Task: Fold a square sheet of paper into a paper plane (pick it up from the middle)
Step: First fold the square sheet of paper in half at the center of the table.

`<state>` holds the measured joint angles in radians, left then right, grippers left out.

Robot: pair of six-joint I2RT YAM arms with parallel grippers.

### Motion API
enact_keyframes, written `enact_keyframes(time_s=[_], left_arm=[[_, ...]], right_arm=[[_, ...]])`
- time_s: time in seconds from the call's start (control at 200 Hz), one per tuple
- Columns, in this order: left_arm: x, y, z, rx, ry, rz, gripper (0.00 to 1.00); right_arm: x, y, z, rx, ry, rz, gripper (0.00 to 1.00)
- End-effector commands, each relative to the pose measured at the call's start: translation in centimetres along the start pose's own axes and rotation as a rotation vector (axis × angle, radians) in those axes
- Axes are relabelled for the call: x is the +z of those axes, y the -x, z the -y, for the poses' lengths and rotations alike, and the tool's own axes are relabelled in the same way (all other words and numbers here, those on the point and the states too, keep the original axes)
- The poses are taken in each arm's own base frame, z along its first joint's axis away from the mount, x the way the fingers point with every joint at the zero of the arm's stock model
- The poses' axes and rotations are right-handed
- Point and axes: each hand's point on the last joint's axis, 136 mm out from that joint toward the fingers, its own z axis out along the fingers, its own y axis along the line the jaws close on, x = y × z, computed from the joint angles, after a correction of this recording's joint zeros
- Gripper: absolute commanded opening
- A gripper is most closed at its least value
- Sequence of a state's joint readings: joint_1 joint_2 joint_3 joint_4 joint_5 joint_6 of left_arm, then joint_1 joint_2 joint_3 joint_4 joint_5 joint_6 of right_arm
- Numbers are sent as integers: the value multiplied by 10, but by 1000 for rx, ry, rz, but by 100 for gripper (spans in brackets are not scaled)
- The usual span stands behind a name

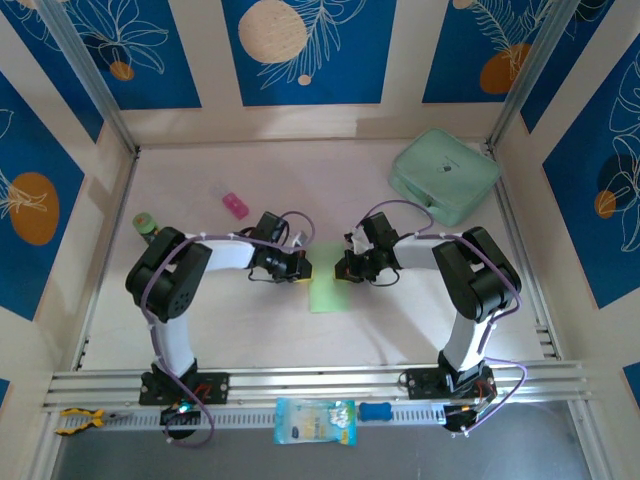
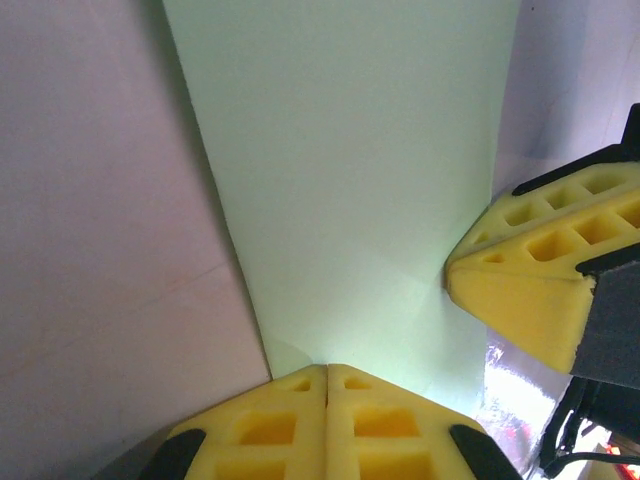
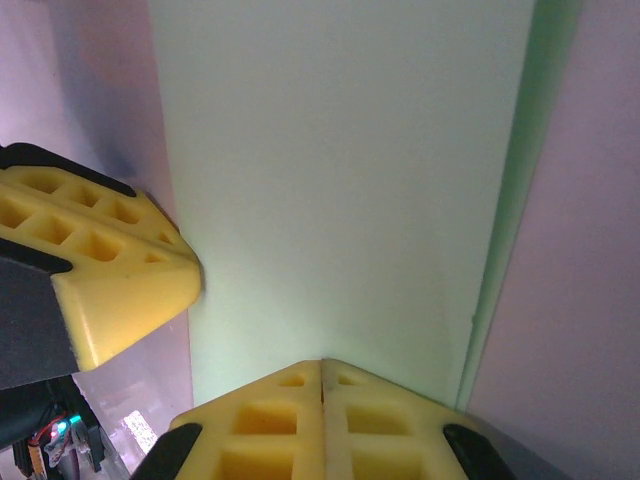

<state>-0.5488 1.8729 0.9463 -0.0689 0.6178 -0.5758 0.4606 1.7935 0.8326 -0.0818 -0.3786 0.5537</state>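
Both pairs of fingers closed tight, the left gripper and the right gripper are set tip-down on the folded paper on the table between them, where the crease could be skewed or the strip dragged if pressure is applied unevenly.

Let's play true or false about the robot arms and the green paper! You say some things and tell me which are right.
1. Both grippers pinch the green paper. True: the left gripper and the right gripper are both shut on the paper.
2. The pink thing lies on the paper. False: it lies on the table, apart from the paper.
3. The mint case sits at the far right of the table. True.
4. The left gripper's fingers are wide open. False: they are pressed together.
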Motion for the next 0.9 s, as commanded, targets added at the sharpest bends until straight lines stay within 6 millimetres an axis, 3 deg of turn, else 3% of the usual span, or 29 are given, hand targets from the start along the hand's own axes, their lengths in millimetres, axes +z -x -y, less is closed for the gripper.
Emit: enact_keyframes(time_s=[0.0,0.125,0.25,0.385,0.7,0.815,0.895], left_arm=[[-5,-11,-11,1,70,-8,0],[-15,-2,12,29,32,31,0],[-11,-1,29,41,-21,20,0],[1,-9,24,32,-15,-16,0],[12,-31,-18,-13,116,-60,0],[8,-28,-11,-11,90,-35,0],[-7,-18,-3,0,109,46,0]], right_arm=[[3,-37,46,102,-162,-95,0],[4,-37,46,100,-164,-96,0],[4,-37,46,100,-164,-97,0],[4,-37,46,100,-164,-95,0],[4,-35,43,96,-151,-92,0],[1,-25,25,77,-95,-70,0],[-9,-16,6,34,-52,-45,0]])
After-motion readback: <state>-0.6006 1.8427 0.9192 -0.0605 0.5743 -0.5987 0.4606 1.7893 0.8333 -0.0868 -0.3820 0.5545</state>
